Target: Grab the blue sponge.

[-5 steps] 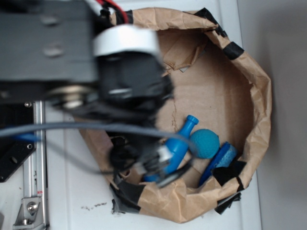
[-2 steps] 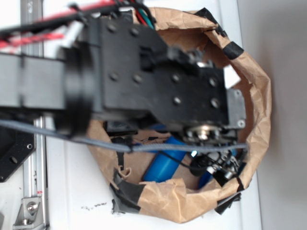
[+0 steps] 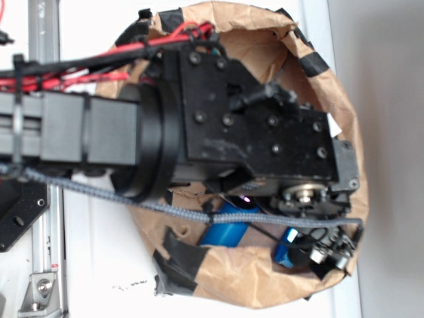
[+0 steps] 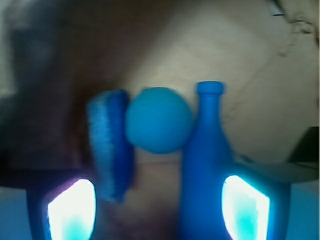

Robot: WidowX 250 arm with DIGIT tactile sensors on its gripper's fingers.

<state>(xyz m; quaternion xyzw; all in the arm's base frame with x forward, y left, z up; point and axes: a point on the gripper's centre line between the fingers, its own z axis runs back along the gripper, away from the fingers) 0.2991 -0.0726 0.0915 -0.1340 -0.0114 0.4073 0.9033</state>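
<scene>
Gripper stands released in the wrist view, its 2 glowing fingers wide apart at the lower left and lower right of the frame. The blue sponge stands on its edge at left of centre, just above the left finger, touching the teal ball. The blue bottle stands at right of the ball, inside the paper bag

In the wrist view the gripper stands spread, fingers at lower left and lower right. The blue sponge lies just inside the left finger; the blue bottle crowds the right finger. The teal ball sits between them at centre, touching both. The paper bag shows along the upper edge.
</scene>
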